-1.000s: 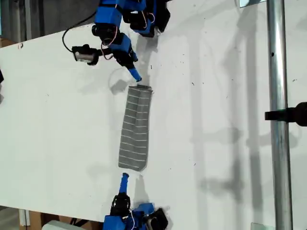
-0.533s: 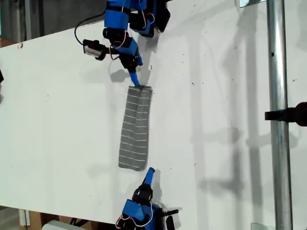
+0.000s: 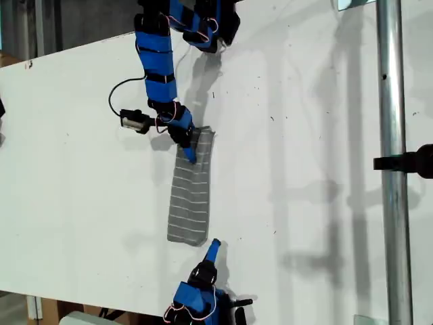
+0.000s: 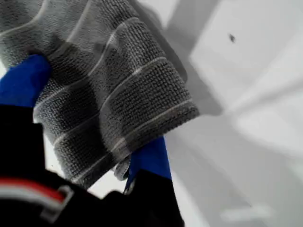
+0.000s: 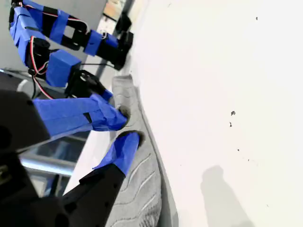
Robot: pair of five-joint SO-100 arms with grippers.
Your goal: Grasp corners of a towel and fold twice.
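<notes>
Towel (image 3: 191,186) lies as a long narrow folded strip on the white table (image 3: 304,135), running from the far arm toward the near arm in the exterior view; my first gripper (image 3: 187,145) sits over its far end, clenched on a fold of the cloth; in the first wrist view the grey striped fabric (image 4: 109,85) drapes across my first gripper (image 4: 90,118), with one blue finger (image 4: 23,82) on one side of the bunched cloth and the other finger (image 4: 149,158) under its edge; the folded corner (image 4: 187,111) hangs just past that finger; my second gripper (image 3: 212,249) hovers just beyond the towel's near end, apart from the cloth in the exterior view; in the second wrist view my second gripper (image 5: 124,130) has its blue fingertips spread slightly, holding nothing, with the towel (image 5: 137,189) directly beneath them; a metal pole (image 3: 391,162) stands at the exterior view's right.
</notes>
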